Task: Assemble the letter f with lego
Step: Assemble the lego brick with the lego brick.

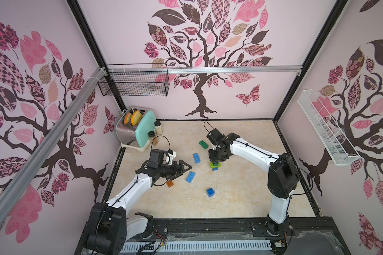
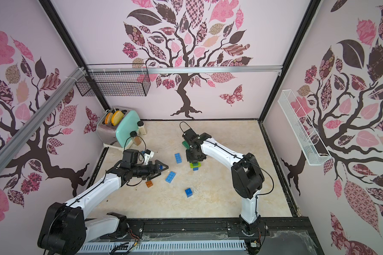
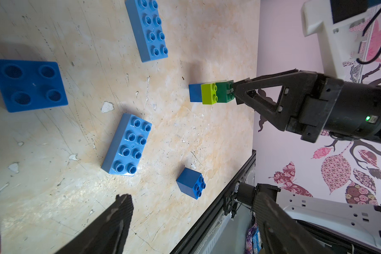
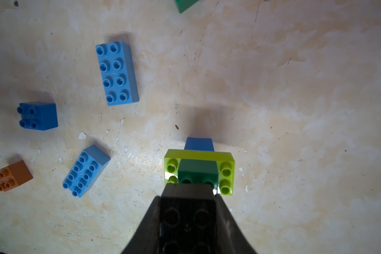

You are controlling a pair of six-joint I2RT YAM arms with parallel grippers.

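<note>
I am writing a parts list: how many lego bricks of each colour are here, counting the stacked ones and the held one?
Light blue bricks: 2
Blue bricks: 3
Dark green bricks: 2
Lime green brick: 1
Brown brick: 1
Black brick: 1
Total: 10

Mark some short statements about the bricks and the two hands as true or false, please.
1. The right hand holds a black brick. True.
2. The lime brick is at the bottom of the stack. False: a blue brick is at the bottom, the lime brick is above it, and a dark green brick is on top.
3. Two light blue oblong bricks lie flat on the table. True.
4. The brown brick sits on the stack. False: it lies alone on the table.
5. The left hand is shut. False: it is open.
</note>
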